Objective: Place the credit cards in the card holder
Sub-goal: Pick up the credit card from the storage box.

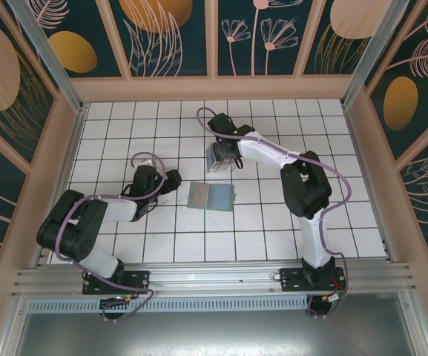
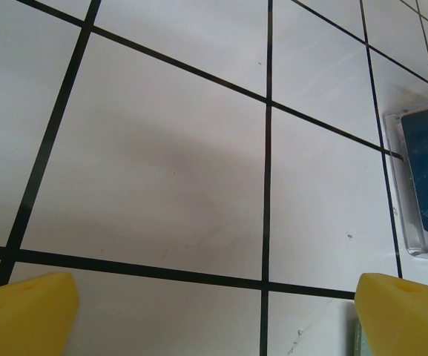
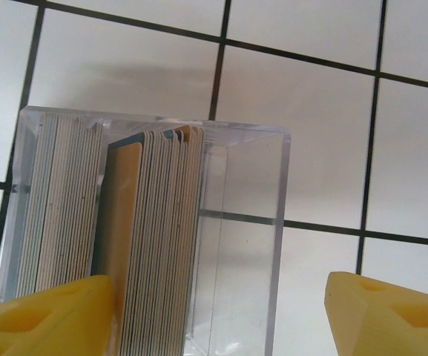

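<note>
Right gripper is hovering directly above the clear box with its jaws spread wide, and it is gripping nothing. One fingertip is hanging over the packed credit cards, the other is hanging just outside the empty end of the box. The cards are standing on edge, and their thin top edges are running straight away from the gripper, so the jaws are closing across the card faces, which I think is suiting a pinch on one card. An orange-yellow card is showing in the gap between two packs. The card holder is lying open and flat on the counter, near the box on the side toward the arm bases. The left gripper, also spread and empty, is waiting just beside the holder.
</note>
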Controlling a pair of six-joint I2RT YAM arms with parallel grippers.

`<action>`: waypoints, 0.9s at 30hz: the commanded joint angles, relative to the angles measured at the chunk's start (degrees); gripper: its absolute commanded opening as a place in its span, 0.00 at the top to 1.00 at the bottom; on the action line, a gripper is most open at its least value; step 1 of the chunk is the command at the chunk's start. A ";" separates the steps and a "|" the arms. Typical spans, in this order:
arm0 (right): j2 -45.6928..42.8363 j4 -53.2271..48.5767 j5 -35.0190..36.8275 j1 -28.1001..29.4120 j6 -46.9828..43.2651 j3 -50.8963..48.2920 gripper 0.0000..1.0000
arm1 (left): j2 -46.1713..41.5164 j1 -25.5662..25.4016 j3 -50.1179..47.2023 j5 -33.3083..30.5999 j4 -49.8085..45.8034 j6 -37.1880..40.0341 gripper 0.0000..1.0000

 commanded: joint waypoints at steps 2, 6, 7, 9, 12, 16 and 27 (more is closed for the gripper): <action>-0.79 -2.46 6.08 0.34 -0.61 1.38 0.25 | 2.88 -0.13 0.69 5.35 -1.96 -0.41 0.04; -1.31 -2.32 7.29 0.25 -0.53 1.31 0.26 | 2.80 -0.08 0.76 5.17 -2.21 -0.25 0.04; -1.38 -2.13 7.29 0.27 -0.58 1.17 0.26 | 2.71 -0.13 0.77 5.09 -2.30 -0.22 0.04; -1.31 -2.05 7.13 0.17 -0.56 1.35 0.28 | 2.77 -0.13 0.78 5.03 -2.31 -0.22 0.04; -1.04 -2.28 7.35 0.20 -0.77 1.81 0.31 | 2.80 -0.08 0.86 5.04 -2.47 -0.14 0.04; -0.91 -2.44 7.62 0.19 -1.03 2.07 0.37 | 2.89 -0.08 0.95 4.99 -2.47 -0.13 0.04; -0.98 -2.04 3.95 -0.27 -1.03 1.46 0.67 | 3.15 -0.08 1.15 5.20 -2.48 -0.19 0.04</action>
